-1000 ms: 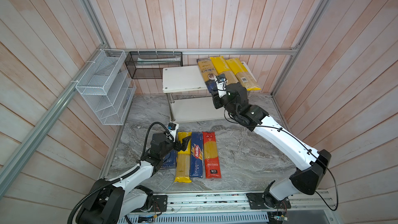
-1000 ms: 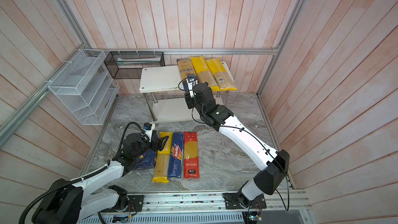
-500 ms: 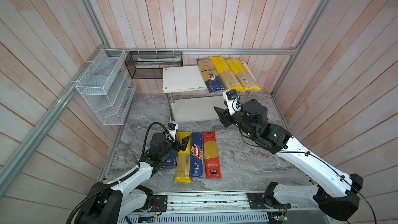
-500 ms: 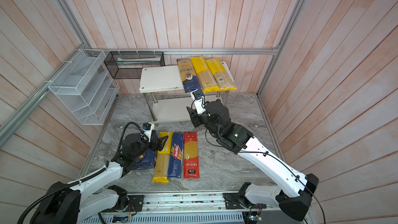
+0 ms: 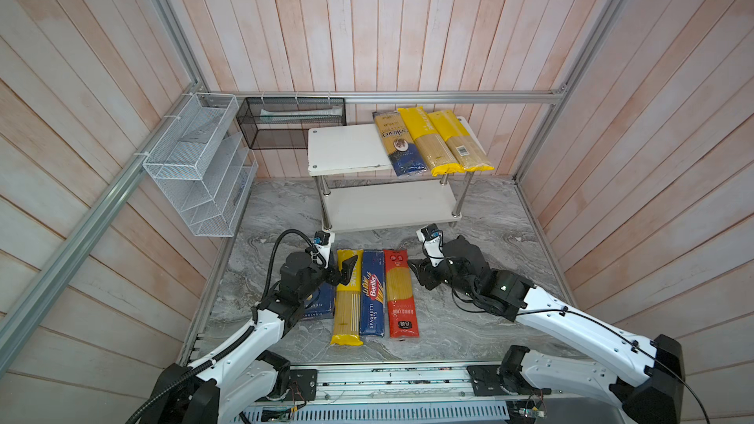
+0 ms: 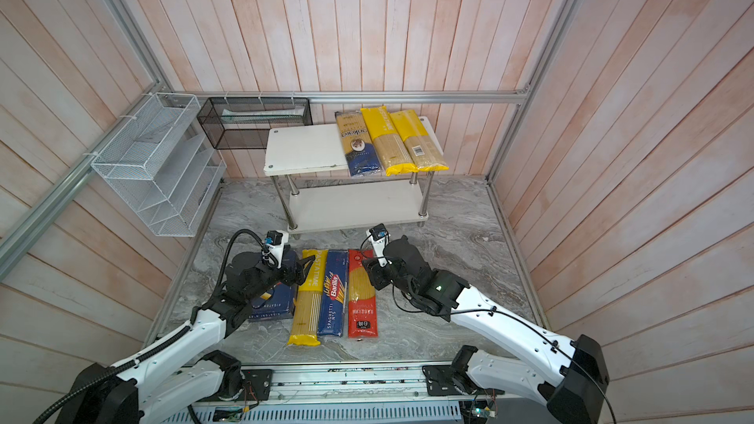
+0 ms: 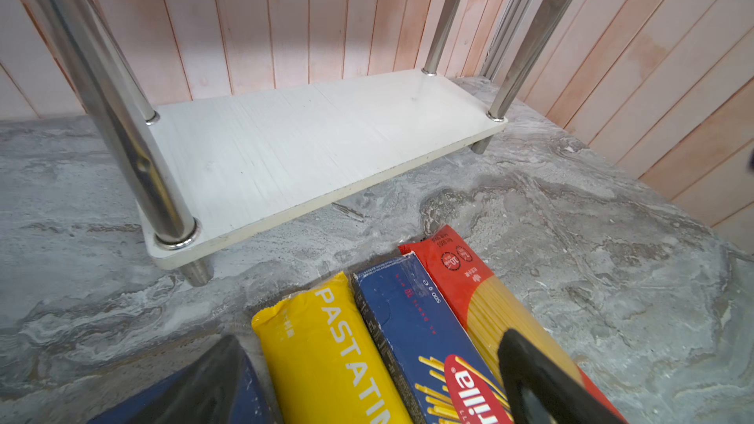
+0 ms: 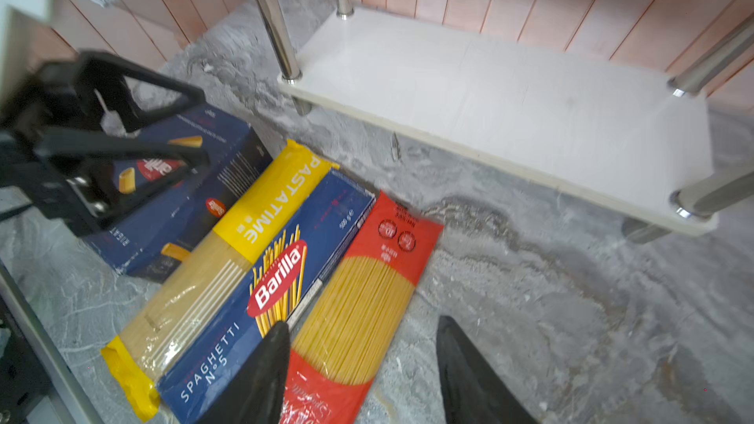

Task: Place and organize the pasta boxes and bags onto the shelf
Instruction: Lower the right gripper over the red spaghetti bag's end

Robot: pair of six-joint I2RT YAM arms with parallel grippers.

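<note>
- Red-ended bag [image 5: 402, 293]: laid flat on the marble floor [image 5: 489, 246] in front of the shelf [image 5: 347, 148]. It is the outermost of a row of four and touches the spaghetti box [image 5: 372, 294]. It is judged light. The film is expected to be slippery and the strands brittle. A hold across the width near mid-length is advised, so that neither end sags.
- Right gripper [image 8: 363, 324]: jaws are set apart and nothing is held. One finger is seen above the seam between box and bag, the other above bare floor past the bag's outer edge.
- Left gripper [image 7: 369, 338]: jaws are spread wide and empty, poised near the far ends of the yellow-ended bag [image 5: 347, 299] and the rigatoni box [image 5: 320, 307].
- Boxes: the card is judged stiff and is best pinched across the narrow sides.
- Shelf: three bags [image 5: 426, 142] are lodged side by side on the top board, and the lower board is seen bare.
</note>
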